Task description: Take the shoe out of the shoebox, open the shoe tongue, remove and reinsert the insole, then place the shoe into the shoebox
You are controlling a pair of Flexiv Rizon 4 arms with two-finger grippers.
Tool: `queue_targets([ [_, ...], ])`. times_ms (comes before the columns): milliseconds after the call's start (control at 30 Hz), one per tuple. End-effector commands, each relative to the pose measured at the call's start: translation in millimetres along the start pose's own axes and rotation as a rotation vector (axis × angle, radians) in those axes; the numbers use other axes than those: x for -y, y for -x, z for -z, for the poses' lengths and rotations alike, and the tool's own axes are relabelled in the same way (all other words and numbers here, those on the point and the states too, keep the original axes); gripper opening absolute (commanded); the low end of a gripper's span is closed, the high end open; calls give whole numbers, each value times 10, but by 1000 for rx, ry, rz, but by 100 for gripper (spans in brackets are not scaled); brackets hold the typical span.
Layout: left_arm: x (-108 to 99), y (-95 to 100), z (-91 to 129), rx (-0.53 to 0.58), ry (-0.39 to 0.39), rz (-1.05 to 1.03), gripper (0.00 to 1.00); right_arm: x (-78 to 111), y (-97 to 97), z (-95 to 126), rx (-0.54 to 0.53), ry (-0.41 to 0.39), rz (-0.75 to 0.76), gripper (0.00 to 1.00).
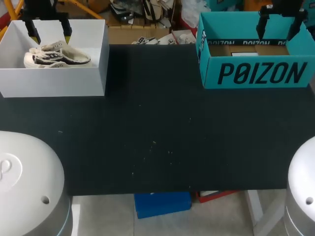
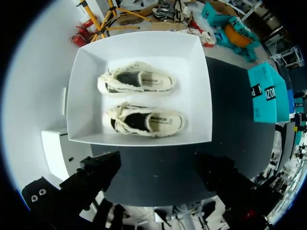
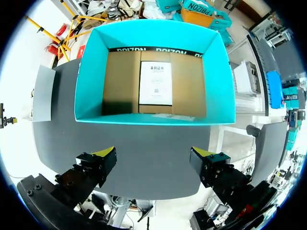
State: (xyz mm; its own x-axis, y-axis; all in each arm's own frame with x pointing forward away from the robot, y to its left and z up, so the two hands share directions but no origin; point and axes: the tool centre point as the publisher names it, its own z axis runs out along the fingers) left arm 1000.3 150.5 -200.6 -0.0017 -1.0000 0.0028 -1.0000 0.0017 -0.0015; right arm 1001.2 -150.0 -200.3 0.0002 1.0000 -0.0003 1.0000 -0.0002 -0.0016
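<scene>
Dark table under soft, even light.
From the head view, the table [image 1: 157, 123] fills the frame almost from side to side. It has a matte black top, and the shadows on it are faint and soft-edged, so the light is coming in broad and diffuse. A thin scatter of pale specks [image 1: 153, 143] sits around the middle of the surface, with a few more trailing toward the near side. The front edge [image 1: 162, 191] runs straight across, a square dark lip. In both wrist views the same top reads as a smooth dark grey, lit evenly from end to end.
</scene>
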Motion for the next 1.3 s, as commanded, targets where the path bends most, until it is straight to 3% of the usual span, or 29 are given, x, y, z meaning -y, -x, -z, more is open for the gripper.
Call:
queue_targets([
  [33,35,26,0,16,-13,-15,100,0,0,0,0,0,0,100],
  [300,302,138,34,-7,-63,-288,100,0,0,0,0,0,0,100],
  [500,471,228,45,-91,-6,-605,100,0,0,0,0,0,0,100],
  [733,646,447,-6,-16,107,-1068,100,0,0,0,0,0,0,100],
  [867,724,539,-13,52,101,-1244,100,0,0,0,0,0,0,100],
  [1300,720,536,-42,52,84,-1234,100,0,0,0,0,0,0,100],
])
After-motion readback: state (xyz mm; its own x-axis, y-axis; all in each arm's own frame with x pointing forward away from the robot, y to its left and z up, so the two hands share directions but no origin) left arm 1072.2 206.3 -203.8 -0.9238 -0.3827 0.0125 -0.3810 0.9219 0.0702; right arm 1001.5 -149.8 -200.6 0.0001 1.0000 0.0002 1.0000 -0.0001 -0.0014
